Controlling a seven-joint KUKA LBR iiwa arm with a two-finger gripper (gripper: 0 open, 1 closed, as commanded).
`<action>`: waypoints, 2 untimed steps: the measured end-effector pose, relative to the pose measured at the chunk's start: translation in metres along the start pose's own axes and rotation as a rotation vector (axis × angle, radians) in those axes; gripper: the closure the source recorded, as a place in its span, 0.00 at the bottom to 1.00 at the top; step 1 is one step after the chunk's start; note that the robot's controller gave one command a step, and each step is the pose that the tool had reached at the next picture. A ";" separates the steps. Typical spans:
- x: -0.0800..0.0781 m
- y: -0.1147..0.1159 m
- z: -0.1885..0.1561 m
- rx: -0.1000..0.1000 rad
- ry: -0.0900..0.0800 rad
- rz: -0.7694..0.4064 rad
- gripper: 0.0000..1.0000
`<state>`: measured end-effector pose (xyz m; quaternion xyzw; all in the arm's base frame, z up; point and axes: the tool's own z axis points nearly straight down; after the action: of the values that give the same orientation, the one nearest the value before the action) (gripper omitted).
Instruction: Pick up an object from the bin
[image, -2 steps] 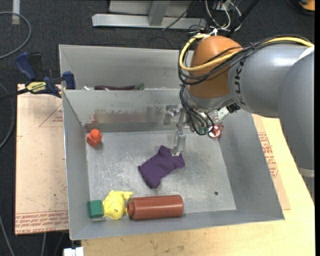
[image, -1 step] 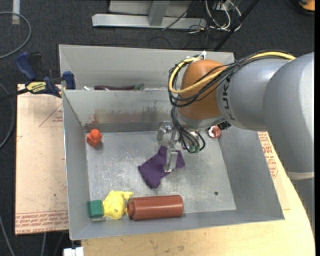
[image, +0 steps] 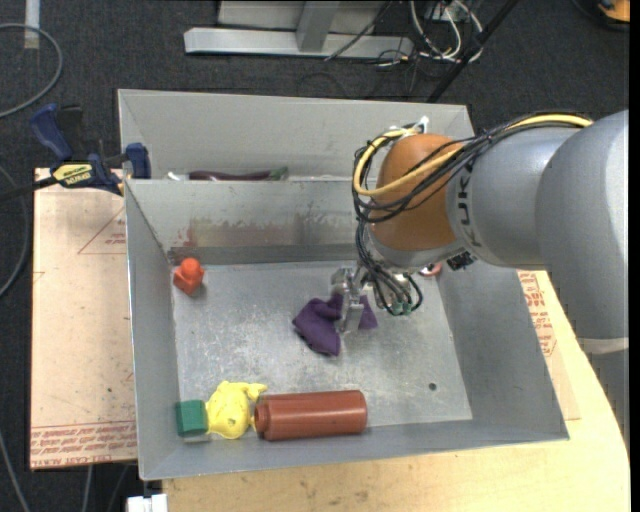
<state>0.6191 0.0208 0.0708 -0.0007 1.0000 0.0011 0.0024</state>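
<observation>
End effector over purple cloth (axis diagonal).

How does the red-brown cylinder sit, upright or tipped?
Tipped: the red-brown cylinder lies lengthwise on the bin floor beside a yellow toy.

— What lay along the front?
— A green block touching a yellow soft toy, with a reddish-brown cylinder on its side just beside that.
— And farther back?
— A small orange piece, alone near the left wall.
</observation>
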 end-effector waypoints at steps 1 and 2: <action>0.000 0.000 0.000 0.000 0.000 0.000 1.00; -0.003 -0.005 -0.107 -0.001 -0.004 -0.040 1.00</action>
<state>0.6217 0.0157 0.1780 -0.0209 0.9998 0.0014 0.0043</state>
